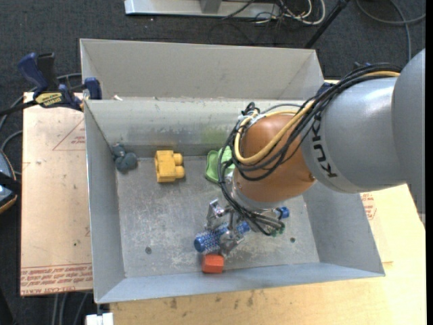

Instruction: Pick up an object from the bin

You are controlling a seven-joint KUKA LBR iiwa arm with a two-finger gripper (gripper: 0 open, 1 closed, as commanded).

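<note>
My gripper [223, 230] hangs low over the bin's front middle, below the orange dome. Its metal fingers stand around a blue ridged piece [210, 238] that lies on the floor there. A small red-orange block [213, 264] rests just in front of that, near the front wall. Behind the gripper a light green thing [216, 166] is partly hidden by the dome.
A yellow block-shaped toy [168, 166] lies at the back middle-left. A small grey-blue lump [124, 159] sits in the back left corner. Another bit of blue [283, 212] peeks out right of the gripper. The arm covers the bin's right side.
</note>
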